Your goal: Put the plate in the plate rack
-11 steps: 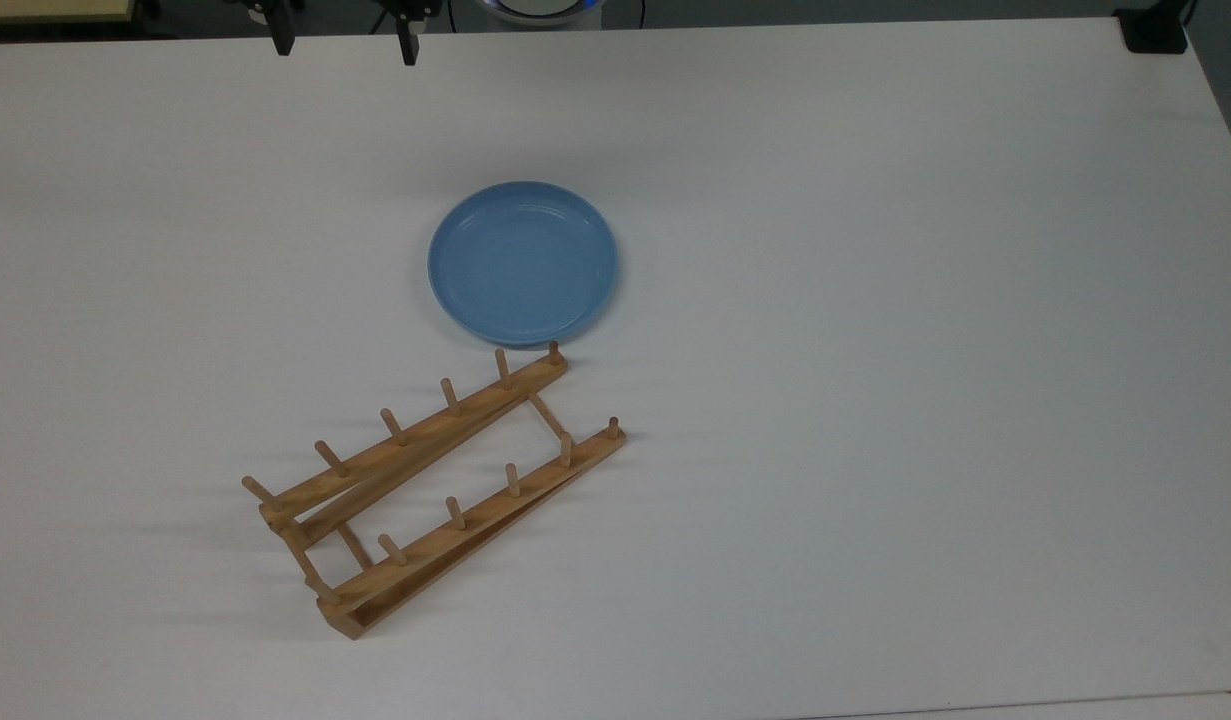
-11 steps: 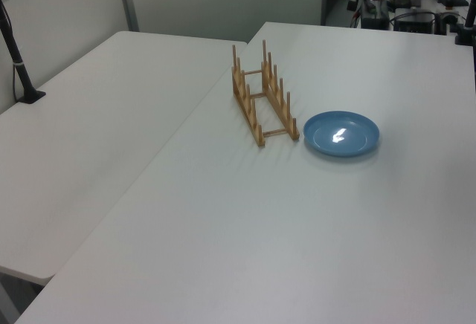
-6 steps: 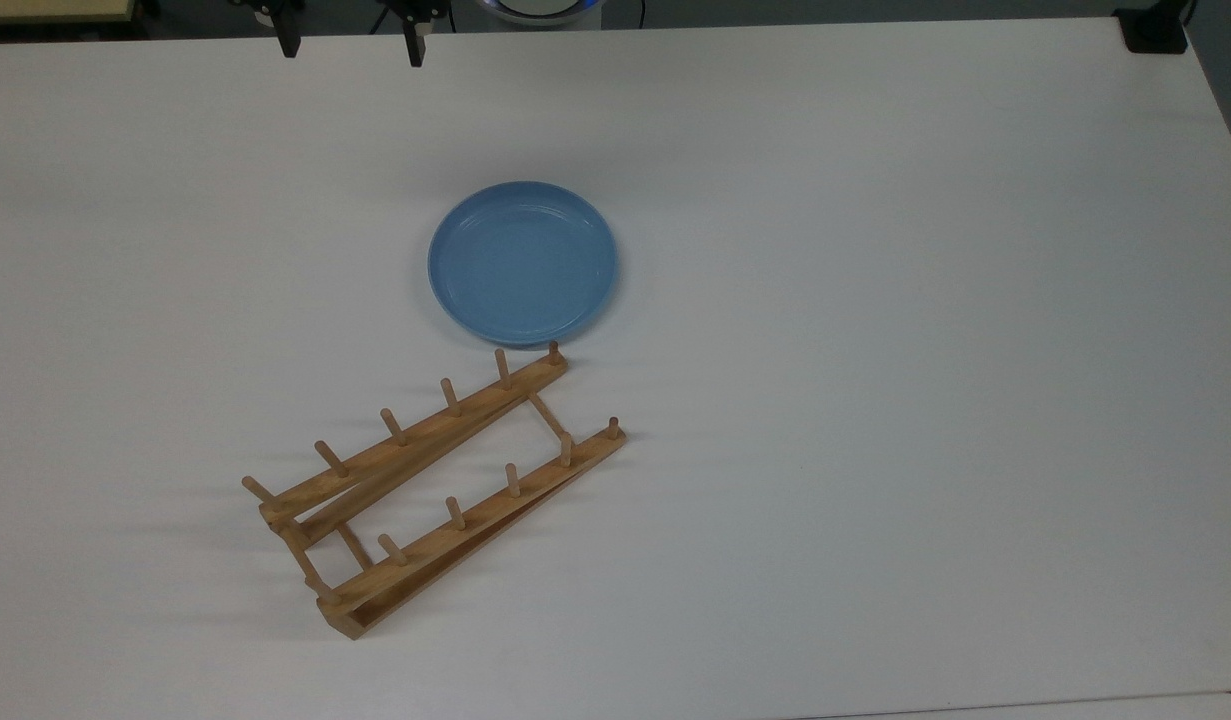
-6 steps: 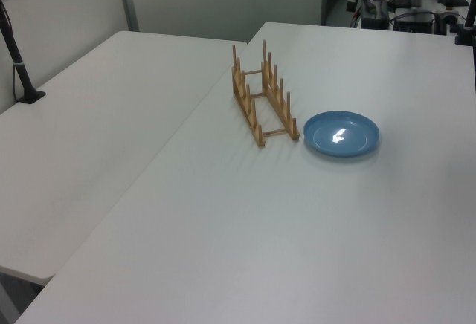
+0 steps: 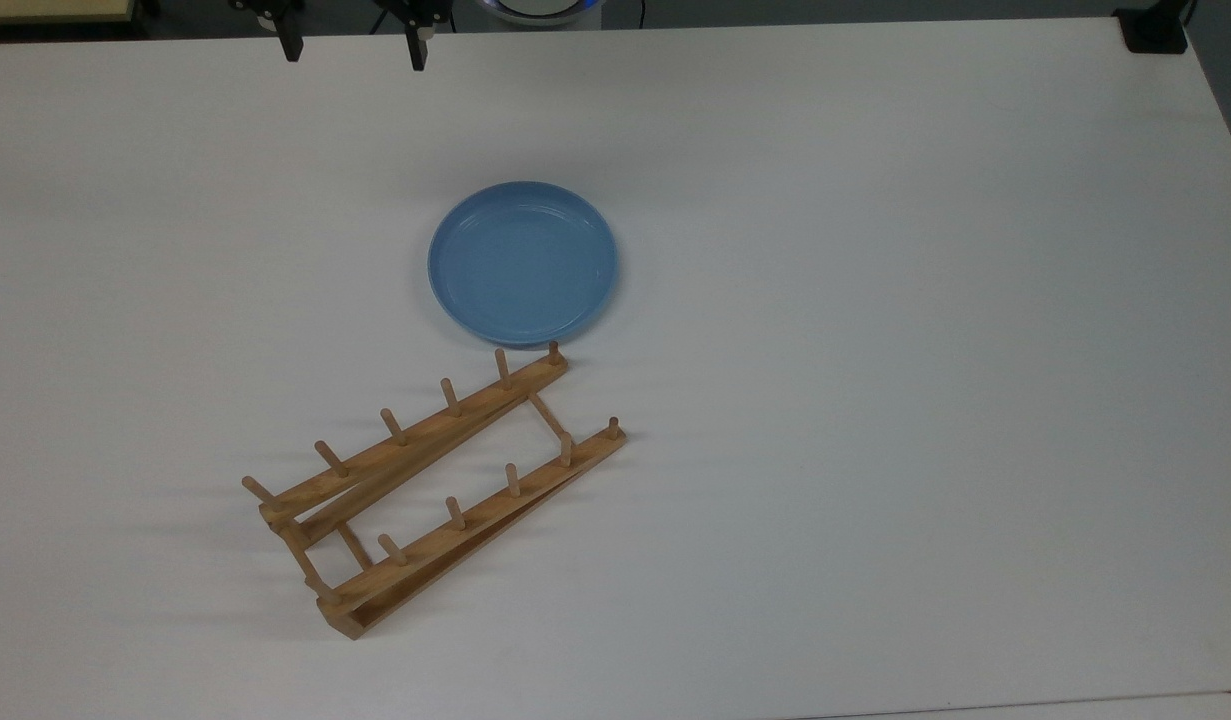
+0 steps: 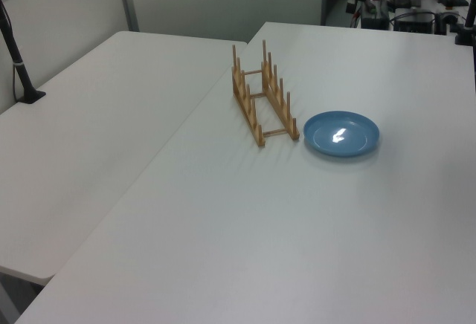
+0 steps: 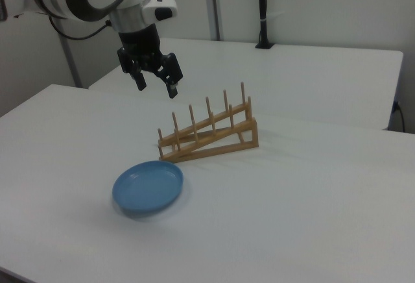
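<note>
Since the earlier frame, the gripper (image 5: 355, 40) has been shifted slightly along the table's (image 5: 875, 300) far edge; its fingers are spread and empty. The plate (image 5: 522, 262) lies flat mid-table, below and right of the fingers in the top view, just beside the plate rack's (image 5: 430, 490) end.

White tables (image 6: 223, 250), grey partition walls (image 6: 216, 1)

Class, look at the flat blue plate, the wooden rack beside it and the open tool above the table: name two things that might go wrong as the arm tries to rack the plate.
1. The plate lies flat on the table, so the open tool may slip off its low rim.
2. The plate almost touches the plate rack end peg; gripping there might knock the light rack askew.
</note>
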Robot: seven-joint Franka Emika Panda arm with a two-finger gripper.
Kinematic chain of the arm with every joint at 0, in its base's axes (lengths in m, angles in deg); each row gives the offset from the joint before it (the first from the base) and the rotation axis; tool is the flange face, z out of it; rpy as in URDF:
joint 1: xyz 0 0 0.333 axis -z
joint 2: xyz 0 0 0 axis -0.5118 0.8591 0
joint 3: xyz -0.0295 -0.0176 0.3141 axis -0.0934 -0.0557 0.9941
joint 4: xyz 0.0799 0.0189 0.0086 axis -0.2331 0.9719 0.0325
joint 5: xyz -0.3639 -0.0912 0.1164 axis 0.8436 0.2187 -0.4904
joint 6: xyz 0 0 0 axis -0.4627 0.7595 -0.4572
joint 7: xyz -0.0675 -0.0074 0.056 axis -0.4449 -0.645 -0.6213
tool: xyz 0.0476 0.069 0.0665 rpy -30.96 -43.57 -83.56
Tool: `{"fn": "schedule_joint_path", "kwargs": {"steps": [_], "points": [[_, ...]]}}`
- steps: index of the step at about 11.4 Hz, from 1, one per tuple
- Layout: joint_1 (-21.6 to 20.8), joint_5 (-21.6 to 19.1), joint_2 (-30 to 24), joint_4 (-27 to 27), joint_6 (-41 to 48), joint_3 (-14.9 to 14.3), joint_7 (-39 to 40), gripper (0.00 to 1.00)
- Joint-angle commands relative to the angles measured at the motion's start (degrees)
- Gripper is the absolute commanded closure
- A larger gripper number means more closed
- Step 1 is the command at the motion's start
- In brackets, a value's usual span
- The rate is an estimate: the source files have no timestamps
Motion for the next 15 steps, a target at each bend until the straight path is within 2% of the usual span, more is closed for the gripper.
{"fn": "schedule_joint_path", "kwargs": {"steps": [1, 6, 7, 8, 9, 10, 12, 14, 15], "points": [[-0.73, 1.72, -0.24, 0.17, -0.06, -0.19, 1.05, 0.0], [-0.56, 2.69, -0.68, 1.56, 0.99, 0.25, 2.89, 0.0], [-0.21, 4.86, -0.59, 2.62, 1.52, 0.25, 9.43, 0.0], [-0.03, 6.63, -0.24, 4.37, 2.74, 0.25, 19.33, 0.0], [1.28, 7.08, -0.24, 6.47, 2.32, 0.16, 24.3, 0.0], [2.59, 7.08, -0.07, 7.54, 1.7, 0.16, 24.44, 0.0], [3.74, 6.3, 0.29, 12.18, -5.03, -0.1, 22.78, 0.0], [3.23, 6.12, 1.34, 17.72, -13.2, -0.1, 14.9, 0.0], [2.79, 6.12, 2.04, 21.75, -20.9, -0.1, 10.34, 0.0]]}}
